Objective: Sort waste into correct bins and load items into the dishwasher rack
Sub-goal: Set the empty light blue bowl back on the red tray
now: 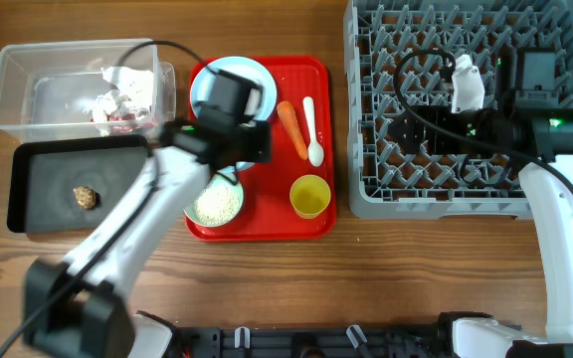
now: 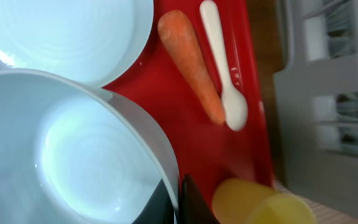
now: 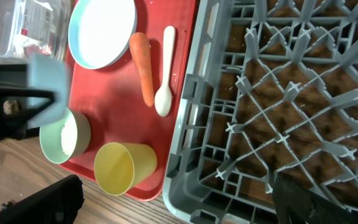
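Left tool [image 2: 178, 208]: closed on rim of pale blue bowl [image 2: 73, 155], one finger inside the wall, one outside. Single-edge pinch, so likely to swing or slip if jerked.

Bowl hanging mouth-up beside pale blue plate [image 2: 67, 31], over red tray [image 2: 185, 143], mid-worktop toward far edge. Touching the plate or not: cannot tell.

Toward right edge on the tray: carrot [image 2: 191, 62] and white spoon [image 2: 222, 68] lying close alongside. Yellow cup [image 2: 260, 202] at tray's near right corner. Pale green bowl [image 1: 215, 204] holding rice grains [image 1: 217, 206] at tray's near edge, partly under the left arm.

Dishwasher rack [image 1: 436, 204] at far right corner of worktop, just beside the tray. Right tool [image 3: 179, 202] fingers spread wide, holding nothing, hovering over the rack's left part.

Judged step: bowl to rack.
- Lift straight up first, clear of plate rim and tray lip.
- Carry slowly toward right edge, high enough to pass over carrot, spoon and rack wall.
- Hold wrist steady; no sudden rotation with only the rim held.
- Pick a peg row on the rack's left side; tip bowl on edge between pegs, seat it, then release.
- Risk: crowding with right tool over the same rack area. Better with that arm drawn back toward right edge beforehand.
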Controlling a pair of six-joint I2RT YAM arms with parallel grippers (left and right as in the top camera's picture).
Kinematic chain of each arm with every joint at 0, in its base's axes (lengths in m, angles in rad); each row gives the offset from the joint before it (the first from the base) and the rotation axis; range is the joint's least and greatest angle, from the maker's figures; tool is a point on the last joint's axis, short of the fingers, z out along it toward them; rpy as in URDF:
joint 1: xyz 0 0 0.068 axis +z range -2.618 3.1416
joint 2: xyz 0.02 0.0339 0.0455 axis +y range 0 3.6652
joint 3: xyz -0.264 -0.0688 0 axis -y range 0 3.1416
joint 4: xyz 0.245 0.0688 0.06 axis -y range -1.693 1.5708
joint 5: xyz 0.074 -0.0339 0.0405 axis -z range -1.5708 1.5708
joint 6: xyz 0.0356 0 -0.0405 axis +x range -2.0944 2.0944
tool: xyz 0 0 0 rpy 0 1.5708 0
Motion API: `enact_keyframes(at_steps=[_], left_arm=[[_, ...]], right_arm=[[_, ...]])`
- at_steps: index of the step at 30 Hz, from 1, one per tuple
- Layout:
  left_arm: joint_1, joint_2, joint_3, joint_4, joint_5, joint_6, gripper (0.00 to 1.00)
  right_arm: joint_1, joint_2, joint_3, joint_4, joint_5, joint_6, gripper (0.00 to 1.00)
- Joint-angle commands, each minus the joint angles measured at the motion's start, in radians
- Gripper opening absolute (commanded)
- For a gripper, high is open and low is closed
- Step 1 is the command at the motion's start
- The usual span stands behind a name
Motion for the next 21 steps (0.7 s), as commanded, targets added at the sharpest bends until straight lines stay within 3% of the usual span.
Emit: enact_keyframes(at_steps=[1, 7, 8, 10, 11, 13, 21], left_arm=[[-0.080, 0.134, 0.003, 0.048, -0.121, -0.021, 0.04], [-0.112, 0.211, 0.003, 0.098, -0.121, -0.021, 0.04], [-0.111, 0.211, 0.003, 0.092, -0.121, -0.021, 0.08], [-0.111, 0.211, 0.003, 0.089, -0.122, -0.021, 0.41], [-0.111, 0.211, 0.003, 0.090, -0.130, -0.021, 0.52], [-0.111, 0.204, 0.010, 0.087, -0.159, -0.021, 0.62], [-0.110, 0.001, 0.183, -0.256, -0.157, -0.169, 0.66]], right_arm=[[0.005, 0.005, 0.002, -0.003, 0.003, 0.004, 1.00], [0.005, 0.005, 0.002, -0.001, 0.007, 0.004, 1.00], [0.005, 0.005, 0.002, 0.000, 0.007, 0.004, 1.00], [0.005, 0.005, 0.002, 0.000, 0.007, 0.004, 1.00], [0.005, 0.005, 0.002, 0.000, 0.007, 0.004, 1.00], [0.005, 0.005, 0.002, 0.000, 0.007, 0.004, 1.00], [0.005, 0.005, 0.002, 0.014, 0.006, 0.007, 1.00]])
